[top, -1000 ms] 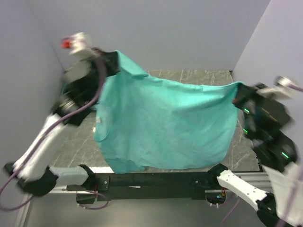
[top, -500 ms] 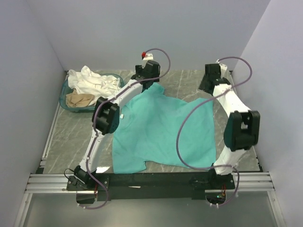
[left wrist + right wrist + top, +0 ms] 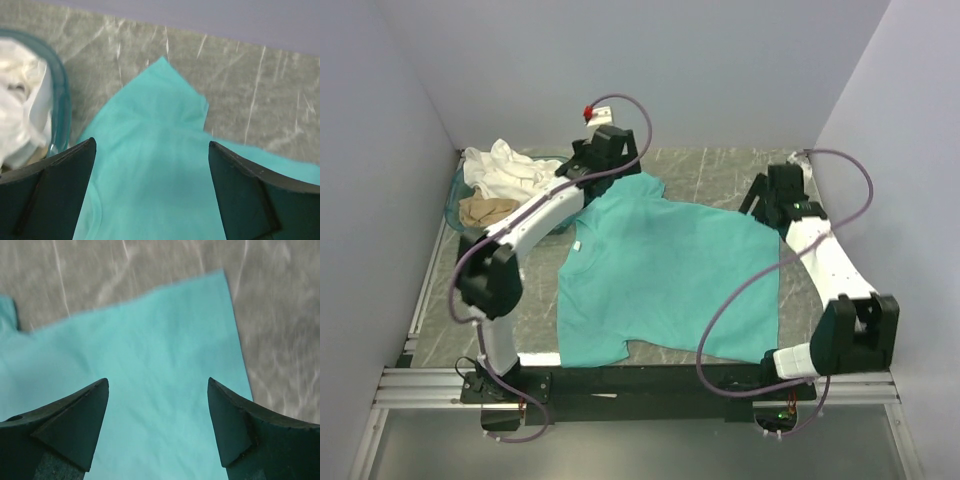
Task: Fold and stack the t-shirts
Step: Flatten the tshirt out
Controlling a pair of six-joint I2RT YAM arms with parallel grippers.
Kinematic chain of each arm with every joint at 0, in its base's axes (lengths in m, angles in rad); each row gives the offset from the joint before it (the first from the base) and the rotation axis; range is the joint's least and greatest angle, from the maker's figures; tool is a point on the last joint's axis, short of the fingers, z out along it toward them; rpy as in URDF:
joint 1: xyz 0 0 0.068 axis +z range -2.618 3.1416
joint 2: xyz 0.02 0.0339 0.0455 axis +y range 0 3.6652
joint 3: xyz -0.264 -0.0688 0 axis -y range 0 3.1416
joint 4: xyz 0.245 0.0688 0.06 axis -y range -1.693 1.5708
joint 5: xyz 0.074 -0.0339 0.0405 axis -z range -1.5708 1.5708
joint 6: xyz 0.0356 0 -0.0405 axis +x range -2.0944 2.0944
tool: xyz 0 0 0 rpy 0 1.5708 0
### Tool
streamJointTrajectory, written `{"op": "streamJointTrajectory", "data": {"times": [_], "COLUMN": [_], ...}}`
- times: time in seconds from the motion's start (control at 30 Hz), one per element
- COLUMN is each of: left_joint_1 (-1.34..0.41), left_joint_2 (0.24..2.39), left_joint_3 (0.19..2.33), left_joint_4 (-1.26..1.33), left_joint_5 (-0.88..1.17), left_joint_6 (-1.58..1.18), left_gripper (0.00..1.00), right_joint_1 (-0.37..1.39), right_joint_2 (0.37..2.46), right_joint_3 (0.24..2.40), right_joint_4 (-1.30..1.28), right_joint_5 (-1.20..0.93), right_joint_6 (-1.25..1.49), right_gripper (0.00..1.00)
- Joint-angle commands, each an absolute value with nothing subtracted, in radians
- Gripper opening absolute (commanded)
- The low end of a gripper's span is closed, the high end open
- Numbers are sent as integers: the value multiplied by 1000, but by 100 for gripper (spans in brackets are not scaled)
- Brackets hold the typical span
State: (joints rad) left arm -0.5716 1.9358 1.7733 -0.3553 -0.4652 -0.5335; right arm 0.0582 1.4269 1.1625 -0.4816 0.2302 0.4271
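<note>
Nearest my bases, the teal t-shirt [image 3: 665, 275] lies spread flat on the marble counter [image 3: 535, 290], one edge along the counter's near side. Farther out, my right gripper [image 3: 157, 381] hangs over the shirt's far right corner, jaws apart and clear of the cloth. My left gripper [image 3: 151, 144] hangs above the far left corner, jaws wide apart too. Beyond it, at the far left, the teal basket [image 3: 61, 100] holds a white t-shirt [image 3: 505, 168] and a beige t-shirt [image 3: 485, 211].

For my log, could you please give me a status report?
Left gripper, right gripper open, empty. Teal t-shirt spread on table. Nothing in the way.
</note>
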Motion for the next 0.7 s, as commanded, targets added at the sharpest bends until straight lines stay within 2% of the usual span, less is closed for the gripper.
{"op": "streamJointTrajectory", "data": {"times": [0.0, 0.03, 0.13, 0.27, 0.67], "left_joint_1": [-574, -574, -574, -574, -569], "left_joint_2": [1820, 1778, 1744, 1769, 2095], "left_joint_3": [1571, 1477, 1369, 1318, 1592], "left_joint_4": [-339, -306, -256, -212, -360], "left_joint_5": [-365, -326, -284, -235, -253], "left_joint_6": [-606, -607, -626, -617, -587], "left_gripper": [99, 99, 99, 100, 100], "right_joint_1": [55, 55, 55, 52, 17], "right_joint_2": [1329, 1301, 1287, 1330, 1696], "right_joint_3": [1020, 970, 901, 865, 1071], "right_joint_4": [-492, -485, -480, -469, -486], "right_joint_5": [137, 127, 98, 112, 49], "right_joint_6": [471, 474, 469, 471, 463], "right_gripper": [87, 87, 88, 88, 85]}}
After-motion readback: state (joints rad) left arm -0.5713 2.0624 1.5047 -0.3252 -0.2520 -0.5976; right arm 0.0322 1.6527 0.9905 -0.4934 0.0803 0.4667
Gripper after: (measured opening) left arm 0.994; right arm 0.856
